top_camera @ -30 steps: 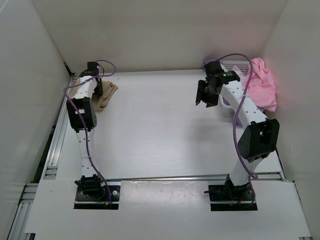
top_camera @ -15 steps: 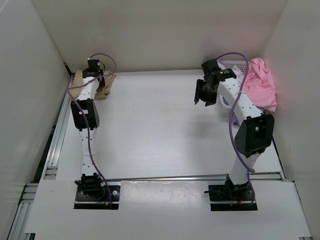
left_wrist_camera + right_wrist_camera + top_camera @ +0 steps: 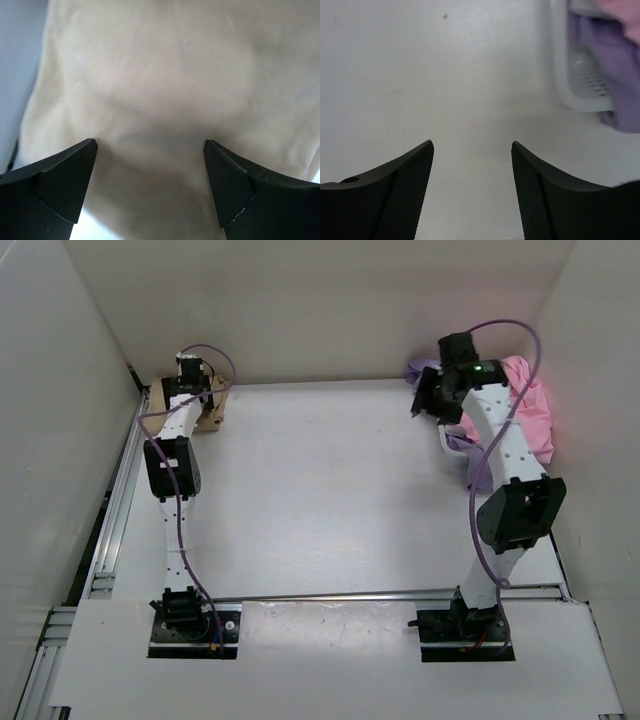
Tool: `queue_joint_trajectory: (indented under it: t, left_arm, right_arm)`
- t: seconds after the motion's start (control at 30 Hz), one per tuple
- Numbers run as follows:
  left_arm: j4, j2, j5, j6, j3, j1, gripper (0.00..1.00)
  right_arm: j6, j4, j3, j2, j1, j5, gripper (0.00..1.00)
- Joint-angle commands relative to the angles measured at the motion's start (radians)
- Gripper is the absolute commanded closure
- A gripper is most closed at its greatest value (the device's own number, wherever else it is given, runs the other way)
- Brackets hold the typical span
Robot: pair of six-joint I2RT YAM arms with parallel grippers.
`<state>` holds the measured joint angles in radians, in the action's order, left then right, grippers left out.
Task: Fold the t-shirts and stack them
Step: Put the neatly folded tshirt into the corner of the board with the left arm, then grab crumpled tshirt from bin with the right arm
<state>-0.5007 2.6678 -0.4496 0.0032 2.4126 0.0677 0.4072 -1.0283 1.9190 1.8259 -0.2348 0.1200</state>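
A tan t-shirt lies bunched in the far left corner of the table and fills the left wrist view. My left gripper hangs right over it, open, with both fingertips apart and the cloth lying loose below them. A pink t-shirt is heaped at the far right, with a lavender t-shirt beside it. My right gripper is open over bare table just left of that heap, nothing between its fingers.
A white mesh basket holds the lavender cloth at the far right, close to my right gripper. White walls enclose the table at the back and on both sides. An aluminium rail runs along the left edge.
My left arm carried the tan shirt into the far left corner and its jaws opened wide. My right arm swung back and right toward the basket, its jaws widening a little.
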Motion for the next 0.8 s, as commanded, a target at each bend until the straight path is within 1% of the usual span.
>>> queue_joint_trajectory:
  t: [0.0,0.03,0.07,0.13,0.17,0.2,0.23,0.27,0.33,0.37,0.4,0.43,0.5,0.57,0.6,0.63,0.7,0.73,0.77]
  left_arm:
    - [0.005,-0.206,-0.060,-0.003,-0.039,-0.017,0.01]
    - [0.005,-0.238,-0.060,-0.003,-0.070,-0.026,0.01]
    - [0.005,-0.300,-0.060,-0.003,-0.090,-0.026,0.01]
    - [0.005,-0.365,-0.051,-0.003,-0.144,-0.058,0.01]
    - [0.005,-0.399,-0.051,-0.003,-0.211,-0.069,0.01]
    - [0.005,-0.464,-0.022,-0.003,-0.248,-0.080,0.01]
    - [0.005,-0.497,-0.011,-0.003,-0.288,-0.106,0.01]
    - [0.005,-0.529,0.011,-0.003,-0.372,-0.120,0.01]
    - [0.005,-0.621,0.054,-0.003,-0.455,-0.147,0.01]
    - [0.005,-0.649,0.054,-0.003,-0.495,-0.175,0.01]
    - [0.005,-0.676,0.054,-0.003,-0.565,-0.189,0.01]
    - [0.005,-0.727,0.054,-0.003,-0.596,-0.203,0.01]
    - [-0.004,-0.775,0.054,-0.003,-0.673,-0.239,0.01]
    - [-0.004,-0.832,0.054,-0.003,-0.710,-0.259,0.01]
    - [-0.004,-0.842,0.054,-0.003,-0.736,-0.269,0.01]
    - [-0.013,-0.852,0.028,-0.003,-0.736,-0.285,0.01]
    - [-0.013,-0.852,-0.041,-0.003,-0.767,-0.308,0.01]
    - [-0.013,-0.852,-0.064,-0.003,-0.776,-0.309,0.01]
    - [-0.013,-0.852,-0.099,-0.003,-0.776,-0.318,0.01]
  right_arm:
    - [-0.002,0.030,0.106,-0.042,0.130,0.084,0.32]
    - [-0.002,0.039,0.123,-0.028,0.162,0.116,0.32]
    - [0.007,0.048,0.138,0.004,0.222,0.139,0.32]
    - [0.016,0.082,0.184,0.047,0.273,0.202,0.32]
    - [0.028,0.102,0.196,0.093,0.314,0.229,0.32]
    - [0.028,0.149,0.216,0.119,0.331,0.254,0.32]
    - [0.028,0.174,0.227,0.145,0.345,0.254,0.32]
    - [0.028,0.197,0.239,0.200,0.367,0.266,0.32]
    - [0.028,0.243,0.274,0.257,0.387,0.312,0.32]
    - [0.028,0.243,0.288,0.315,0.387,0.373,0.32]
    - [0.028,0.243,0.304,0.344,0.396,0.403,0.32]
    - [0.028,0.243,0.316,0.387,0.396,0.432,0.32]
    - [0.028,0.243,0.316,0.414,0.405,0.489,0.32]
    - [0.028,0.243,0.289,0.435,0.405,0.521,0.36]
    - [0.012,0.243,0.288,0.435,0.405,0.521,0.41]
    - [0.012,0.243,0.273,0.435,0.405,0.536,0.57]
    - [0.012,0.243,0.241,0.423,0.405,0.567,0.75]
    - [0.002,0.243,0.232,0.400,0.405,0.576,0.91]
    - [0.002,0.243,0.210,0.388,0.405,0.576,0.97]
